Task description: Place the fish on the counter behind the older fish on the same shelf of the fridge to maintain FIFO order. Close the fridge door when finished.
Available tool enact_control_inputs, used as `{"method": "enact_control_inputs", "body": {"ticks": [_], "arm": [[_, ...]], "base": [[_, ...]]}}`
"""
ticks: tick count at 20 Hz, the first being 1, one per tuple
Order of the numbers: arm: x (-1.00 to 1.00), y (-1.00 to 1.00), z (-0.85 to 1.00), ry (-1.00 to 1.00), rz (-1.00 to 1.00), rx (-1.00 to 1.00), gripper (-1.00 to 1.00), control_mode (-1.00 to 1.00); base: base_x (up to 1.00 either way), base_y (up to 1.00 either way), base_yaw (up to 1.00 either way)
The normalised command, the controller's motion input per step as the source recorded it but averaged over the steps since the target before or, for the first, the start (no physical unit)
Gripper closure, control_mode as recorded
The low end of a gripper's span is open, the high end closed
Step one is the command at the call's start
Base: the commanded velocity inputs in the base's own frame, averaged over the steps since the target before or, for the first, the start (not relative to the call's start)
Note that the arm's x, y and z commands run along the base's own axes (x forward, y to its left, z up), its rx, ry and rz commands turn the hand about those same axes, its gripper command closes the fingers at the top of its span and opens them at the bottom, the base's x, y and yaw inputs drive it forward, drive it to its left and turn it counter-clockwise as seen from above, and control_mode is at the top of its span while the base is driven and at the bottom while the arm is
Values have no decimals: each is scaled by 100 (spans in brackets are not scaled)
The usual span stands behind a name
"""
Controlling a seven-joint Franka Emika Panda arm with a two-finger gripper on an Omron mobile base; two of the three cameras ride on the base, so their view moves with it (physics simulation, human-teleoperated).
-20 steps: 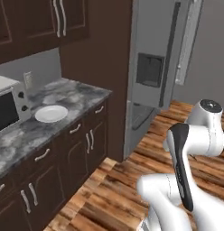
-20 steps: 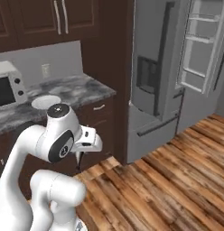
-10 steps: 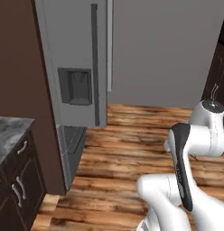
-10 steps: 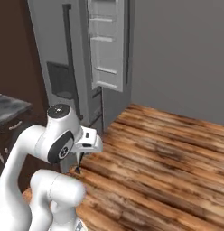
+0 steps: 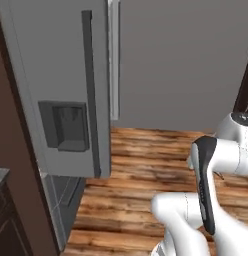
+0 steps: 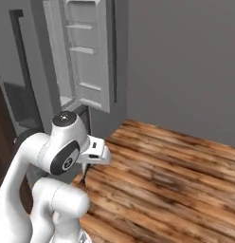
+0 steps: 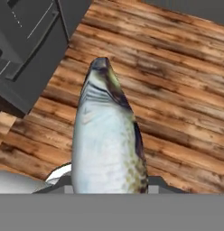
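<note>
Wooden floorboards [image 7: 177, 67] spread beneath the jaws, which are pinching the fish [image 7: 107, 140], its pale belly up and nose pointing out over the planks. Pickup looks done. Ahead, the fridge [image 6: 24, 71] stands with both doors [image 6: 88, 52] swung open; shelving and door-closing are left.

The fish [image 7: 107, 144] looks smooth and faintly glossy, pale silvery with a darker mottled back. The fridge [image 5: 61, 90] has a matt grey metal-like finish with a dark bar handle [image 5: 91, 95]. The floor [image 6: 176, 175] is grained brown wood planking.
</note>
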Motion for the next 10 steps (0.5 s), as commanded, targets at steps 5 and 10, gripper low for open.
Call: {"method": "enact_control_inputs", "body": {"ticks": [5, 10], "arm": [[0, 0, 0, 0, 0, 0, 100, 100], [0, 0, 0, 0, 0, 0, 100, 100]], "base": [[100, -66, 53], [100, -80, 48]]}}
